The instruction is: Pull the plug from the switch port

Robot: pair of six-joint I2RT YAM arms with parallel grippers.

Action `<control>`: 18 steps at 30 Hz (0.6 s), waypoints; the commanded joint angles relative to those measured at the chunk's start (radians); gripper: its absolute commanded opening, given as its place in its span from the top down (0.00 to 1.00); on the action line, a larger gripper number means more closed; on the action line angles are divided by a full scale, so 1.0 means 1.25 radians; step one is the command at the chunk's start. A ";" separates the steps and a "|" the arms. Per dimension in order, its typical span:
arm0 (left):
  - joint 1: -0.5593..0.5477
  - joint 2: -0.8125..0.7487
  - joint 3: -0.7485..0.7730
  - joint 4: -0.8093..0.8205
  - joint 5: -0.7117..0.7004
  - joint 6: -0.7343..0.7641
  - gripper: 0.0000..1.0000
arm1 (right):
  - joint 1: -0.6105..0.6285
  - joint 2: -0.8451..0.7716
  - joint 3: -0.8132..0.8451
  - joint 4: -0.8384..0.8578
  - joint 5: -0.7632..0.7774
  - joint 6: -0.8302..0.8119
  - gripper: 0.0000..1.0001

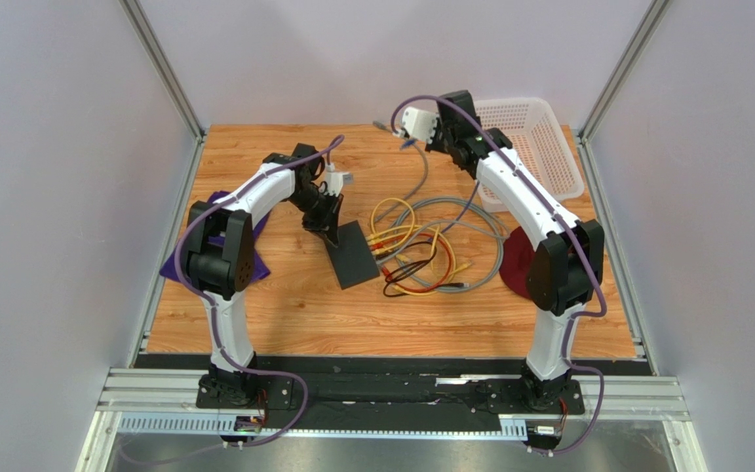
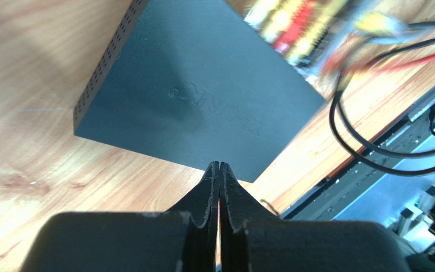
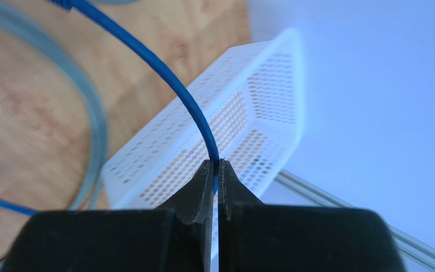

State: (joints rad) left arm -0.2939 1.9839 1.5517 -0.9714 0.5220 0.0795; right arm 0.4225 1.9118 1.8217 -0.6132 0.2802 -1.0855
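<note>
The switch (image 1: 354, 254) is a flat black box lying on the wooden table. It fills the left wrist view (image 2: 197, 85), where yellow and red plugs (image 2: 296, 28) sit blurred in its sockets. My left gripper (image 1: 327, 228) is shut and empty, its tips (image 2: 220, 165) over the switch's edge. My right gripper (image 1: 413, 138) is raised at the back of the table. It is shut (image 3: 214, 164) on a thin blue cable (image 3: 166, 79). That cable's plug (image 1: 381, 126) hangs free in the air to the left of the gripper, away from the switch.
A tangle of yellow, red, black and grey cables (image 1: 421, 251) lies right of the switch. A white mesh basket (image 1: 534, 147) stands at the back right and also shows in the right wrist view (image 3: 248, 124). A purple cloth (image 1: 258, 264) lies under the left arm, and a dark red disc (image 1: 514, 261) by the right arm.
</note>
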 commanded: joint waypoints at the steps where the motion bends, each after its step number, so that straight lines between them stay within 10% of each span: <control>1: 0.002 -0.063 0.036 -0.013 -0.005 0.035 1.00 | -0.010 -0.027 0.088 0.022 0.038 0.068 1.00; 18: 0.018 -0.117 0.033 -0.011 0.009 0.031 1.00 | 0.012 0.090 0.393 0.127 -0.023 0.225 1.00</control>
State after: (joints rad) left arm -0.2764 1.9247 1.5593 -0.9771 0.5251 0.0925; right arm 0.4316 1.9488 2.1475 -0.5217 0.2783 -0.9241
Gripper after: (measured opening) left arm 0.007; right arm 0.005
